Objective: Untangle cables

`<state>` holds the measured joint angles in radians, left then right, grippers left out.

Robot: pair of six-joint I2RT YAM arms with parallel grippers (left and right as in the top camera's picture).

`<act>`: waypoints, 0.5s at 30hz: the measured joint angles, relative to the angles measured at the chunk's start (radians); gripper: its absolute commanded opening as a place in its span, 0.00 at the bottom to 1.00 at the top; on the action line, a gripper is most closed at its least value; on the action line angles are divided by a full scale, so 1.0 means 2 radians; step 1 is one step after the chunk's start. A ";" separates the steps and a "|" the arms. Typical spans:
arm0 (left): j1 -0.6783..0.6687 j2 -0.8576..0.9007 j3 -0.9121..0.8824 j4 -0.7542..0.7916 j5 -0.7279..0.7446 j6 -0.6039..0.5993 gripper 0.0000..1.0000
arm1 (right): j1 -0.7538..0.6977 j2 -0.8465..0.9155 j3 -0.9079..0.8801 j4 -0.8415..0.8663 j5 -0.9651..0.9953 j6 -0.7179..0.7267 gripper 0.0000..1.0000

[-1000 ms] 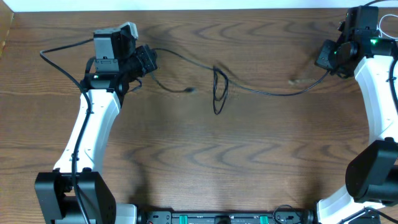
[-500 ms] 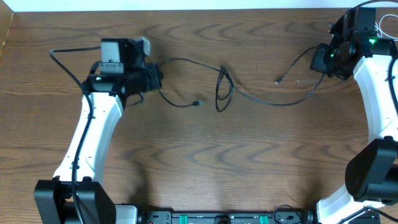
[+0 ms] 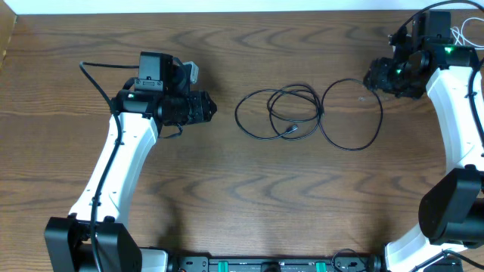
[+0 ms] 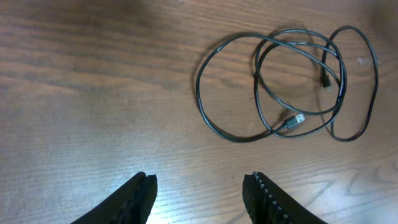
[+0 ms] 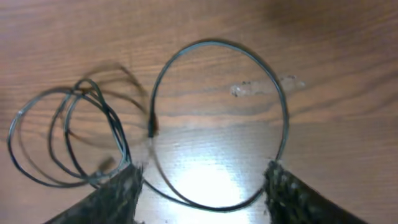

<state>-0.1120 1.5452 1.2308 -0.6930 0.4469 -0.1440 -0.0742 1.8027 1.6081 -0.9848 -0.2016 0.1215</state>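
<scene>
A thin black cable (image 3: 293,131) lies slack on the wooden table in several overlapping loops between the two arms, and neither gripper holds it. In the left wrist view its coils (image 4: 198,93) and one small plug (image 4: 292,120) lie ahead of my left gripper (image 4: 199,182), which is open and empty. The left gripper (image 3: 212,108) sits left of the coils, apart from them. My right gripper (image 3: 369,78) hovers at the right loop's upper edge. In the right wrist view it (image 5: 202,177) stands open, with the round loop (image 5: 285,118) lying on the table below and between its fingers.
A thin white cord (image 3: 460,32) shows at the far right edge behind the right arm. The left arm's own thick black wire (image 3: 94,75) loops out to its left. The table's back edge (image 3: 227,10) runs along the top.
Both grippers have opened and let go of the black cable. It was stretched between them and now lies in loose loops. The left arm has moved right, toward the middle.
</scene>
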 measured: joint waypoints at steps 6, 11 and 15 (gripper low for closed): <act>-0.035 0.000 0.000 0.046 0.000 0.003 0.47 | 0.003 0.001 0.000 0.025 -0.068 -0.035 0.52; -0.074 0.015 0.000 0.089 0.000 -0.027 0.37 | 0.040 0.005 0.000 0.047 -0.094 -0.045 0.49; -0.076 0.049 0.000 0.104 -0.002 -0.111 0.37 | 0.089 0.029 0.000 0.061 -0.094 -0.044 0.48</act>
<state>-0.2638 1.6424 1.2308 -0.4843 0.4435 -0.3664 0.1040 1.8610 1.6081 -0.8627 -0.3901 0.0338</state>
